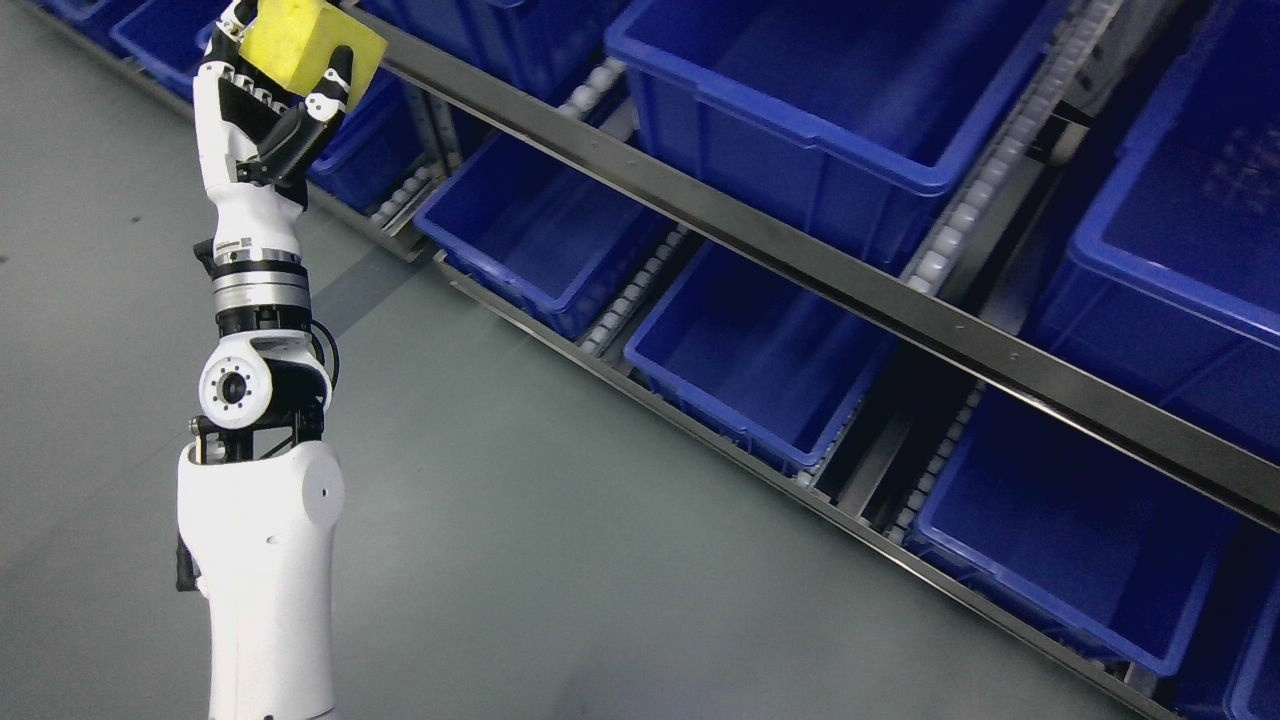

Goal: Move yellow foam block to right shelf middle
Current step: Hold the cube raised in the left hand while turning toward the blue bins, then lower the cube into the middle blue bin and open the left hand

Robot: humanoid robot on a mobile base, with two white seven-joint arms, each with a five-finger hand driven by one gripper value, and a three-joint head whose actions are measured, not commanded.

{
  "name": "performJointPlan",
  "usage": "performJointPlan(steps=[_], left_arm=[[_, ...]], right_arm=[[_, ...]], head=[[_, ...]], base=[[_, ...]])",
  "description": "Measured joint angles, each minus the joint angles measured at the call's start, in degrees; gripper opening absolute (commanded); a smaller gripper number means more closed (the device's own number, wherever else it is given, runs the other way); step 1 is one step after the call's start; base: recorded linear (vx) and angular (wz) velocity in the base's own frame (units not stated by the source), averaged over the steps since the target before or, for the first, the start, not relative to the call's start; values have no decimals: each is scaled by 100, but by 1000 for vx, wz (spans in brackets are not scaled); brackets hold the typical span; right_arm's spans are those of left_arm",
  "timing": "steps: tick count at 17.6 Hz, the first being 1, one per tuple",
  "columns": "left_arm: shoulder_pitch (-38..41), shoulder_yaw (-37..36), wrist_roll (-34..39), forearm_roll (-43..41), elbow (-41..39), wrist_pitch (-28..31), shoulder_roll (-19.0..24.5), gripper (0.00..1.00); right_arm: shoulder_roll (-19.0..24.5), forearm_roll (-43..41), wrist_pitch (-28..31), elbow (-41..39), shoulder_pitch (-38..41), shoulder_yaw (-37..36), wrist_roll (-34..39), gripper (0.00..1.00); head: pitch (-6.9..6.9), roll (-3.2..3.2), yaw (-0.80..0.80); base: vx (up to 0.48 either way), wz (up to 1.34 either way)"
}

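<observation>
Block: I see one yellow foam block (305,45), at the top left of my view, raised in front of the upper rail (800,260) of the shelf.
Left hand (275,95): my only hand in view; its arm comes up from the lower left. The fingers (335,85) are clenched around the block, thumb on the near face and the others behind it.
Right hand: not in view.
Handling: I judge the foam light and soft. It should give under the fingers, so a moderate squeeze across opposite flat faces ought to do; a harder one would only dent it. The surface looks matte, so I expect little slip.
Grip point: the hand has the lower part; the upper corner stands clear.
Bins: I count about eight blue bins on the sloped roller tracks, several cut by the edges. The clearest upper bin (820,110) looks empty.
Progress: block in hand, not yet placed; the target lies to my right.
</observation>
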Motion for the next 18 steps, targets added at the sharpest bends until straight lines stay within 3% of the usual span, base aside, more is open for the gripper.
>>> performJointPlan(steps=[9,14,18], left_arm=[[-1,55,-16,-2,-6,-10,0,45],[-199,23,-364,0,-69,-53,0,45],[-647,-150,-450,2,-95,664,0,45]], right_arm=[[0,0,0,0,0,0,0,100],[0,0,0,0,-1,0,0,100],[0,0,0,0,-1,0,-1,100]], head=[[1,0,0],[3,0,0],[4,0,0]], base=[[190,-561],[121,-255],[78,-134]])
